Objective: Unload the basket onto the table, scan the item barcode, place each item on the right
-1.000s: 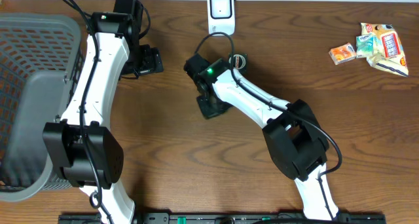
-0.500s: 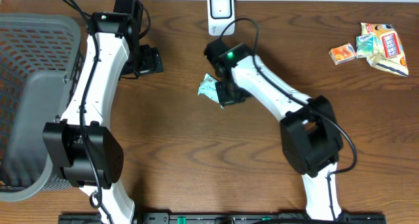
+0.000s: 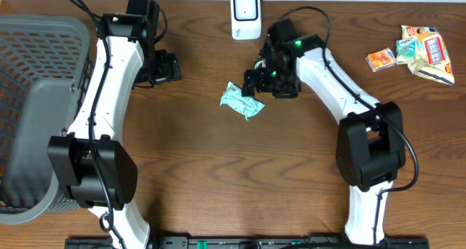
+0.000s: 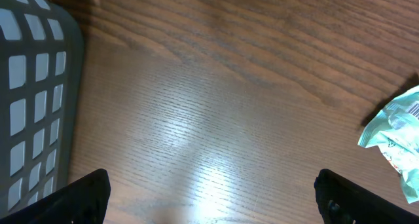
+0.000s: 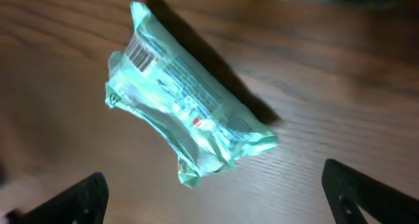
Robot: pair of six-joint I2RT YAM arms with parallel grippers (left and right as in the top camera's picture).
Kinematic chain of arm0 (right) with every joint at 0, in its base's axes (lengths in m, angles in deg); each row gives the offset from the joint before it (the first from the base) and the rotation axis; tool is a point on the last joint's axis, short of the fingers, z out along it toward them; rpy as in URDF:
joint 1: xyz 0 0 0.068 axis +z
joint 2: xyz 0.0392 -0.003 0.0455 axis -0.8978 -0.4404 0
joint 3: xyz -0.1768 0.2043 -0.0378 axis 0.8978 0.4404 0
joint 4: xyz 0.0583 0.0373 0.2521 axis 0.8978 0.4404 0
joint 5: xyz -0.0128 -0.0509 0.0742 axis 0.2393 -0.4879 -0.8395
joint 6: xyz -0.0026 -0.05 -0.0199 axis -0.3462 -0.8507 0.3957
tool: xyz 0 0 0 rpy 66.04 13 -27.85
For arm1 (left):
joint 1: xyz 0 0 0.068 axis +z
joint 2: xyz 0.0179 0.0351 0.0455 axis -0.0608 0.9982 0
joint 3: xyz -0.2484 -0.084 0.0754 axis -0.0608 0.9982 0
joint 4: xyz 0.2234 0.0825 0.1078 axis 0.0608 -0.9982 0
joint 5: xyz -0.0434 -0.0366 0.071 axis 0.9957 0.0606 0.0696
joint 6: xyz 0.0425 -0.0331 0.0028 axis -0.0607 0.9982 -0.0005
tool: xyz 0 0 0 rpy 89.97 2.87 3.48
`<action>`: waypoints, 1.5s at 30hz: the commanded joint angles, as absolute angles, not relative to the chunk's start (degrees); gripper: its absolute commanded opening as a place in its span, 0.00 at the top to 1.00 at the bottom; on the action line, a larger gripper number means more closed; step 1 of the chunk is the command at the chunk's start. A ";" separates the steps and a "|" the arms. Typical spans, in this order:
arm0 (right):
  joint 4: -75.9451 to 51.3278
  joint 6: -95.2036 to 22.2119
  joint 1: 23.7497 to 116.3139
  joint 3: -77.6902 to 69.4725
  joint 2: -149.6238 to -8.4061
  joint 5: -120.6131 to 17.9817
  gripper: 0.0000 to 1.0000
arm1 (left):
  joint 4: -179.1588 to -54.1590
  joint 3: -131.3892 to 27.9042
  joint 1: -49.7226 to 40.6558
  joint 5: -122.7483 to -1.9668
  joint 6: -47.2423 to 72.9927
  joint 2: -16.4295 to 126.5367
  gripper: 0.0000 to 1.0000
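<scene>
Mid-table (image 3: 218,176): green packet (image 3: 242,102), loose on the wood, approx 7 o'clock from scanner (image 3: 245,14) and well apart from it. Hovering near packet's 1 o'clock: right gripper (image 3: 255,80), jaws spread wide, nothing between. Likewise left gripper (image 3: 166,67), off at approx 10 o'clock, wide and empty.

Could go wrong:
- Pinching over barcode (image 5: 137,54) on next grab, w/ a finger blocking the stripes, so no read.
- Crushing the crinkly film and warping the code.
- Slipping off the smooth wrap w/ a shallow bite.
- W/ barcode facing up at packet's 11 o'clock end (right wrist view), must turn it toward scanner; wrong tilt = miss.

Hard to make out:
- Right fingertips (image 5: 78,198) plain in wrist view but lost in a dark blob overhead, so can't judge contact w/ packet there. Going by wrist view, probably clear of it.
- Packet cut off at 3 o'clock edge of left wrist view.
- Print too blurred to read.
- Scanner window direction: can't tell.
</scene>
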State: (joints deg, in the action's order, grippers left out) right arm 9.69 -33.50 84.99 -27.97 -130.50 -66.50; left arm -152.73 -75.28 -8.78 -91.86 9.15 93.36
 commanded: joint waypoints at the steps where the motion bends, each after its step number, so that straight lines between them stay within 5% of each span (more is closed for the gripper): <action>1: 6.04 -27.29 85.28 -22.26 -129.52 -75.37 0.03 | -152.91 -74.71 -8.63 -92.61 8.21 93.25 0.02; 7: -2.59 -10.14 85.10 -13.98 -129.52 -75.35 0.12 | -152.91 -74.71 -8.63 -92.61 8.21 93.25 0.02; 18: -13.48 -0.43 85.30 -9.56 -129.54 -75.19 0.15 | -152.91 -74.71 -8.63 -92.61 8.21 93.25 0.02; 24: -14.51 -0.19 85.21 -9.26 -129.54 -71.41 0.37 | -152.91 -74.71 -8.63 -92.61 8.21 93.25 0.02; 35: -20.41 -0.28 86.46 -4.01 -129.56 -69.29 0.61 | -152.91 -74.71 -8.63 -92.61 8.21 93.25 0.02; 37: -20.45 -1.11 86.28 -3.88 -129.56 -69.34 0.70 | -152.91 -74.71 -8.63 -92.61 8.21 93.25 0.02; 40: -20.93 -6.42 85.56 -4.05 -129.36 -72.46 0.96 | -152.91 -74.71 -8.63 -92.59 8.21 93.25 0.02; 45: -22.29 -12.23 83.11 -4.05 -127.81 -81.07 0.99 | -152.91 -74.71 -8.63 -92.61 8.21 93.25 0.02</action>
